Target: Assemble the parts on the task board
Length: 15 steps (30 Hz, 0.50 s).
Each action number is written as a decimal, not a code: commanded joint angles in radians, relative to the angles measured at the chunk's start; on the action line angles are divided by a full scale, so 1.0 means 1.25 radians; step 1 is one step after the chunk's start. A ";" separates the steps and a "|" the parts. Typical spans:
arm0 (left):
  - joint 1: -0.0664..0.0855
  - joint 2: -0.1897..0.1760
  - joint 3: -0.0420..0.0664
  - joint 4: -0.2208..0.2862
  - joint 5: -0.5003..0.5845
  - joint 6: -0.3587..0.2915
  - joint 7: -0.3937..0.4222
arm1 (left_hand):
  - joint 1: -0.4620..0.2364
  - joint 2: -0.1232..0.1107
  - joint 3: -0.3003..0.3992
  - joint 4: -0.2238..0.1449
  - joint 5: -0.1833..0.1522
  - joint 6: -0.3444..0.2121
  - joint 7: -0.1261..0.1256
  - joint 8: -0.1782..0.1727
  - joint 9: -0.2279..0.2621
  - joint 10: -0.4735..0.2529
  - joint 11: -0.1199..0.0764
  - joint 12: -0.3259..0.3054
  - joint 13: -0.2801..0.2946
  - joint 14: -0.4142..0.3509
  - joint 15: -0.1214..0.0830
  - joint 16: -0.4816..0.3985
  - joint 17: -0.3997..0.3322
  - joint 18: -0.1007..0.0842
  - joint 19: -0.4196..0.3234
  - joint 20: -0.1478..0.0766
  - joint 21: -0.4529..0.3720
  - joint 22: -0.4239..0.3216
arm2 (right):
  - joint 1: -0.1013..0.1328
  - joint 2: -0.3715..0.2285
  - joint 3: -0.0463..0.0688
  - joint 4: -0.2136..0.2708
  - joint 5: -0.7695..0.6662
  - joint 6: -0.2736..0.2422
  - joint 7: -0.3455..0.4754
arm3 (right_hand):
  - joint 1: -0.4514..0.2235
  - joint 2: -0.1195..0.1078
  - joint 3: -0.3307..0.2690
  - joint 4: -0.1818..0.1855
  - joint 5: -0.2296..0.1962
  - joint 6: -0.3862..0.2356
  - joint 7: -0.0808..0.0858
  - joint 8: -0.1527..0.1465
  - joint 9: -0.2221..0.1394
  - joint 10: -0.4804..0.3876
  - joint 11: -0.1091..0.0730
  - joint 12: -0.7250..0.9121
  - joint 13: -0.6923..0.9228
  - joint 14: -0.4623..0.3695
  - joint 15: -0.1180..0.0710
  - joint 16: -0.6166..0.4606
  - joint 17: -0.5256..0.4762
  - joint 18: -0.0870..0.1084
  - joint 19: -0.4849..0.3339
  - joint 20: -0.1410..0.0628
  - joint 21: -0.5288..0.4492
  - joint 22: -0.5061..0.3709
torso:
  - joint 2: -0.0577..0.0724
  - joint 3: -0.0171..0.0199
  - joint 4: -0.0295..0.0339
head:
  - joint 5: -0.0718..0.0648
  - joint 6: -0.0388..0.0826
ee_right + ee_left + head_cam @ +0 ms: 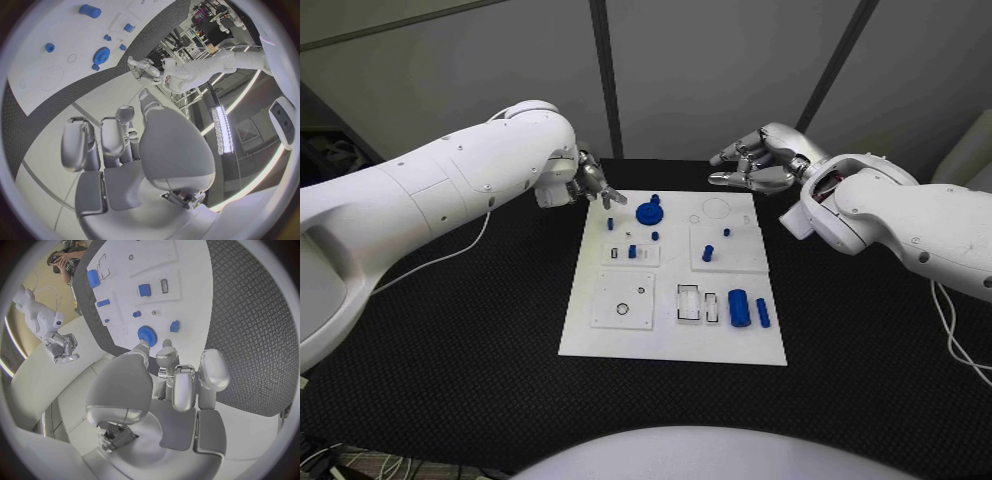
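The white task board [672, 338] lies in the middle of the table. On its far part stands a blue gear [649, 212] with several small blue pegs [708, 252] around it. A blue cylinder [738, 302] and a blue bar [763, 312] lie on the near right part. My left hand [589, 182] hovers at the board's far left corner, fingers nearly closed and holding nothing, its fingertips [166, 345] close to the gear [147, 334]. My right hand [754, 165] hangs above the far right edge, loosely curled and holding nothing. In the right wrist view, the right hand [119, 140] is apart from the board [56, 70].
The black textured table [459, 330] surrounds the board on every side. Square inset plates [623, 302] and rectangular slots [689, 302] mark the board's near half. A round recess [718, 209] sits at its far right.
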 commanded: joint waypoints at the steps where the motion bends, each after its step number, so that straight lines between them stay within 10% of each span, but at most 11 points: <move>1: -0.005 0.007 -0.001 -0.017 -0.019 0.009 0.027 | 0.007 0.004 -0.004 0.001 -0.001 0.000 0.005 -0.001 -0.003 0.027 0.004 0.007 0.025 0.061 0.005 -0.005 0.114 -0.010 -0.004 0.004 -0.003 -0.001 | 0.001 0.002 0.000 0.003 -0.001 -0.005 0.006 | -0.007 -0.002 0.001 0.005 0.005 0.004 0.000 -0.003 -0.001 0.001 -0.002 0.000 0.000 0.012 0.001 -0.004 0.001 0.004 0.003 0.000 -0.003 0.027 | 0.000 0.0001 0.0003 | 0.000 0.000; 15: -0.020 0.032 -0.004 -0.064 -0.050 0.025 0.031 | 0.005 0.006 -0.008 0.002 -0.002 0.005 0.004 0.000 -0.009 0.027 0.004 0.012 0.026 0.061 0.005 -0.005 0.114 -0.010 -0.005 0.004 -0.004 -0.002 | 0.001 0.003 0.000 0.002 -0.002 -0.004 0.007 | -0.007 -0.002 0.001 0.005 0.005 0.004 0.000 -0.003 -0.001 0.001 -0.002 0.000 0.000 0.012 0.001 -0.003 0.001 0.004 0.003 0.000 -0.003 0.027 | -0.001 0.0001 -0.0002 | 0.002 0.001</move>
